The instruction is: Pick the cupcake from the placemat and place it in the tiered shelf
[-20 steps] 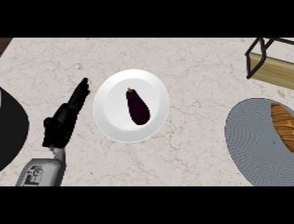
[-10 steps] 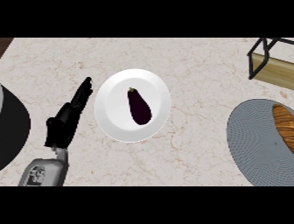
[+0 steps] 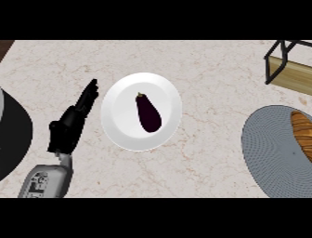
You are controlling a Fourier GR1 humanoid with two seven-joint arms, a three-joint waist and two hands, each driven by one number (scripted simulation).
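The small dark marks on my grey left forearm (image 3: 46, 180) are too small to read.

At the middle of the marble counter (image 3: 207, 60) sits a white plate (image 3: 121, 122), and on it lies one dark purple eggplant (image 3: 148, 115), its stem end toward twelve o'clock. My left hand (image 3: 67, 131) is at the plate's nine o'clock, just beside the rim. It is released: the black fingers are straight and close together, pointing toward one o'clock, and they hold nothing.

At the view's four o'clock lies a round grey placemat (image 3: 268, 144), partly cut off by the edge. On its right part, toward three o'clock, rests the thing I am to pick up — it looks like a golden-brown, ridged croissant (image 3: 308, 138) rather than a cupcake. It is well apart from my hand, with the plate between them.

At two o'clock stands the tiered shelf (image 3: 304, 82) — a black wire frame around a pale wooden board, only partly in view.

At nine o'clock a large black round vessel (image 3: 9, 122) with a grey rim runs off the left edge.
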